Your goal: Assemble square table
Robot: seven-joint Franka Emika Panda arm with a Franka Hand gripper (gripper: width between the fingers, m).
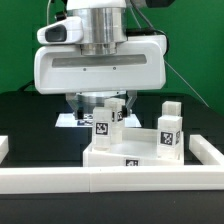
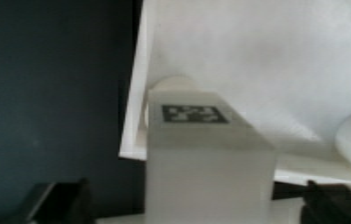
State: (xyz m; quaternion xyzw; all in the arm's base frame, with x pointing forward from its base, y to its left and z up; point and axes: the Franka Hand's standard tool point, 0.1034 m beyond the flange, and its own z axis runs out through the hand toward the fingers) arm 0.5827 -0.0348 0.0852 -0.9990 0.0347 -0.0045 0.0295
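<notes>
Gripper (image 1: 108, 112) is over the slab (image 1: 125, 152), fingers either side of a leg (image 2: 204, 160). Jaws look spread, can't confirm contact. Three more legs stand upright on the slab.

The white square slab (image 1: 130, 158) lies flat on the black counter (image 1: 30, 115). 1 tagged leg (image 1: 168, 130) stands upright at its far corner; three more legs stand at its other corners.

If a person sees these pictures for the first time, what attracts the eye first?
The big white robot head fills the exterior view's middle, its pincer low over a small white tagged leg. In front lies the large white plastic square slab, another white tagged leg upright on its right.
</notes>
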